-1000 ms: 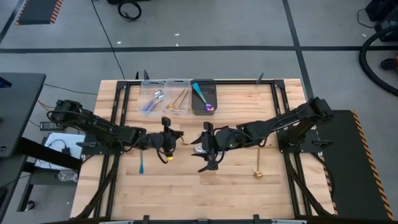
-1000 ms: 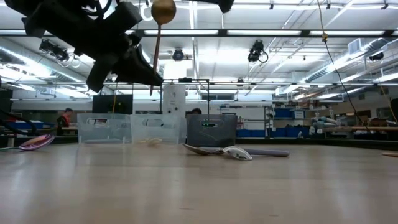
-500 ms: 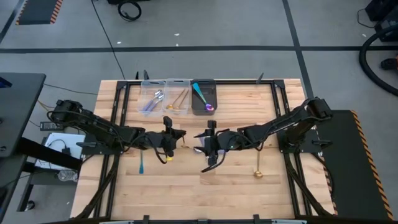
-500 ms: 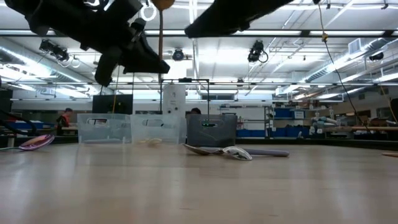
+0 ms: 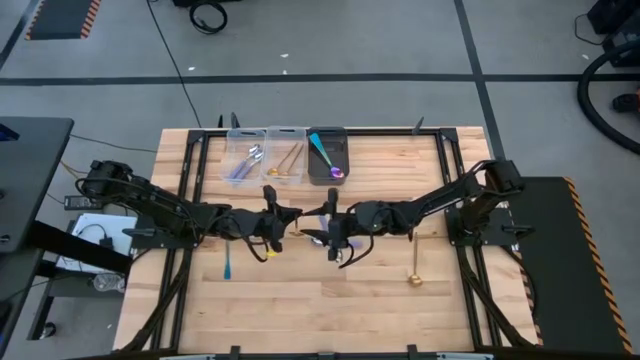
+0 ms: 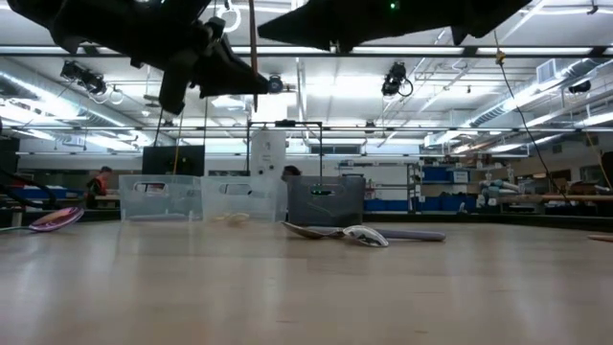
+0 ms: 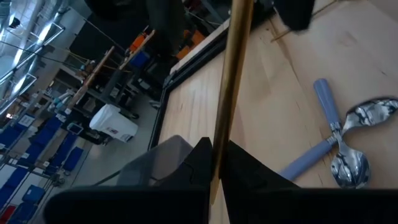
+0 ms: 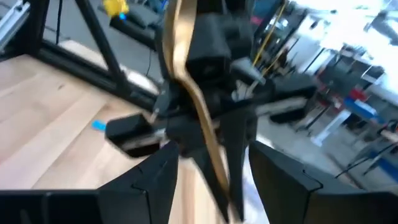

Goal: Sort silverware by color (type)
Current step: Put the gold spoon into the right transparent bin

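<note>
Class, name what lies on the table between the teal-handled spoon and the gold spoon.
In the high view, between the teal-handled spoon and the gold spoon, two silver spoons with blue handles, partly hidden by the grippers.

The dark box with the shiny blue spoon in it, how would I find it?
Look at the far edge of the light wooden table, where three small boxes sit in a row. The dark grey box is the rightmost one. Its two neighbours are clear plastic; it alone is dark and holds a spoon with a teal-blue handle and purple bowl.
</note>
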You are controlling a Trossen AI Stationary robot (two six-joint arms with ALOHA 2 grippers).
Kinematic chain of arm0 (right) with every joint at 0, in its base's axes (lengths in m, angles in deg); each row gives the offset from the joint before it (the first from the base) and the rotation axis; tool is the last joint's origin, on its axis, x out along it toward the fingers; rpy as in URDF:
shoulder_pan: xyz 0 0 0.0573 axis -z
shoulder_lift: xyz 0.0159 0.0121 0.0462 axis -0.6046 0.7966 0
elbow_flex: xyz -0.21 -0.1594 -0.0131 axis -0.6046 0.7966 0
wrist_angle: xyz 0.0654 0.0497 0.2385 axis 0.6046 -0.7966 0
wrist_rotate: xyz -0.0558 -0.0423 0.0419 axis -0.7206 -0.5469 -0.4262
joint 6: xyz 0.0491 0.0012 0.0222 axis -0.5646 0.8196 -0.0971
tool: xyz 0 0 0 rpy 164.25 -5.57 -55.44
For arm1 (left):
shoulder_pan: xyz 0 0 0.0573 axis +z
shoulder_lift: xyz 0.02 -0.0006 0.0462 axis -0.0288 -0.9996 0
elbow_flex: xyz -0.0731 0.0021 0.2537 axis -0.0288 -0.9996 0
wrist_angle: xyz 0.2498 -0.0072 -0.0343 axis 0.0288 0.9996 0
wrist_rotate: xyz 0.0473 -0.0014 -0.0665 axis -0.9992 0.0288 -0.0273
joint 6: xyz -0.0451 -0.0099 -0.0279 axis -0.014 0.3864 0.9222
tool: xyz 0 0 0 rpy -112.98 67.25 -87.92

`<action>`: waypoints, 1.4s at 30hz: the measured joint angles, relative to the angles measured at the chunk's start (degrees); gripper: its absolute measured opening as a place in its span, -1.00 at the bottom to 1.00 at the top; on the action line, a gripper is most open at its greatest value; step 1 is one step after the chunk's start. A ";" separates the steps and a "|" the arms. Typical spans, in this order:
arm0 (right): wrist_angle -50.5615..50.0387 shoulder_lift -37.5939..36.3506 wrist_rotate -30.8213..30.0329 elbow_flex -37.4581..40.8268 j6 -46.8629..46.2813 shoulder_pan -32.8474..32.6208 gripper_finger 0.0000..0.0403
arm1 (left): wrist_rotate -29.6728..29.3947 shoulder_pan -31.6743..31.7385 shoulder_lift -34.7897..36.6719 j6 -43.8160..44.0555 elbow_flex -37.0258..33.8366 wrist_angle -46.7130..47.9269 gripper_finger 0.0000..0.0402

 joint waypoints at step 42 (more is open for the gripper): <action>3.32 0.43 9.94 -3.02 -3.64 5.55 -0.92 | 1.05 2.29 -0.02 9.16 -0.04 -6.30 -0.75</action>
